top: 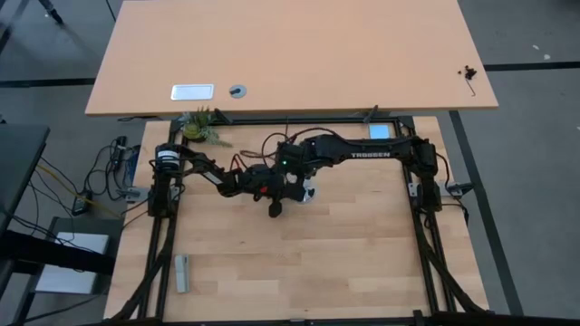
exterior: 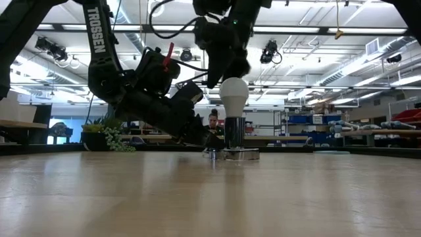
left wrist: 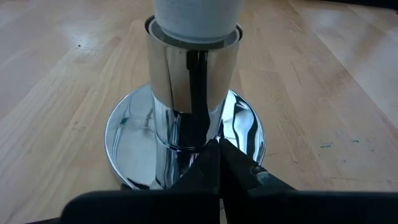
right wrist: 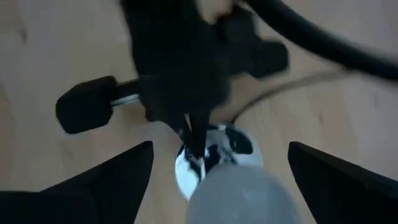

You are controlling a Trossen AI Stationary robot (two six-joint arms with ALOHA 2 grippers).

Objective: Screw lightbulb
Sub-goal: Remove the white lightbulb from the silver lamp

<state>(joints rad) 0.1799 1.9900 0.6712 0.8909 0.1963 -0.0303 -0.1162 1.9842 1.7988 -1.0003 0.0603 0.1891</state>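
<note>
While left fingers (left wrist: 217, 163) press together against the socket (left wrist: 186, 134), right fingers (right wrist: 214, 171) spread around the lightbulb (right wrist: 239, 196).

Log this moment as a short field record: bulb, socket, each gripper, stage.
lightbulb: the lightbulb stands upright in the silver socket
socket: on the wooden table, near the middle
left gripper: the left gripper is shut, low at the socket's base plate
right gripper: the right gripper is open above the bulb, fingers either side, not gripping
stage: bulb seated; how far it is screwed in cannot be told
</note>
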